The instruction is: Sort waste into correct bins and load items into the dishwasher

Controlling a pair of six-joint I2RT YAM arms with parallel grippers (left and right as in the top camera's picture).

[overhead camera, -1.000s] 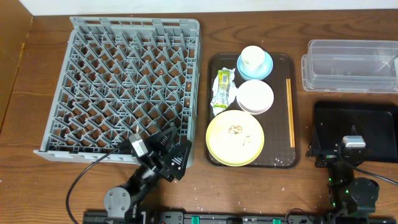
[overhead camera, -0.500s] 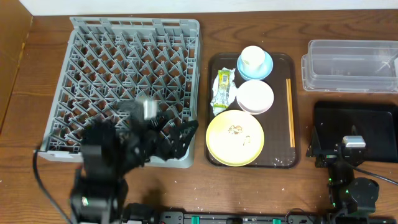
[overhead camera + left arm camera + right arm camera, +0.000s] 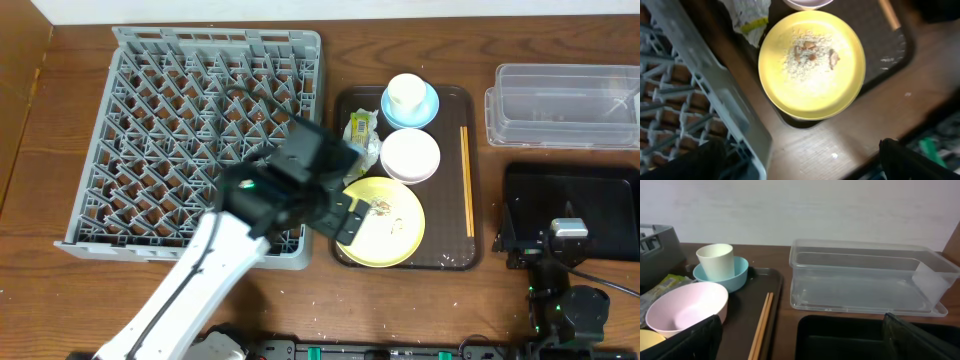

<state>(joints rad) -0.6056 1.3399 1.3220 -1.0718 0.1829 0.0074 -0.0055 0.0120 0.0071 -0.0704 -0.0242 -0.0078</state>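
Note:
A yellow plate [image 3: 385,225] with food crumbs lies at the front of the brown tray [image 3: 448,255]. Behind it are a pink bowl [image 3: 410,155], a cream cup [image 3: 406,93] in a blue bowl [image 3: 430,108], a green wrapper [image 3: 358,140] and chopsticks [image 3: 465,180]. My left gripper [image 3: 345,215] is open and empty above the plate's left edge. In the left wrist view the plate [image 3: 812,62] lies ahead of the open fingers [image 3: 800,165]. My right gripper [image 3: 568,235] is open and empty at the front right, over the black bin [image 3: 600,195].
The grey dish rack [image 3: 200,130] fills the left side; its corner shows in the left wrist view [image 3: 740,125]. A clear bin [image 3: 565,105] stands at the back right. The right wrist view shows the cup [image 3: 716,260], pink bowl [image 3: 685,307], chopsticks [image 3: 762,325] and clear bin [image 3: 865,280].
My left arm has risen from the table's front edge and swung right across the rack's corner to above the yellow plate. The right arm has not moved.

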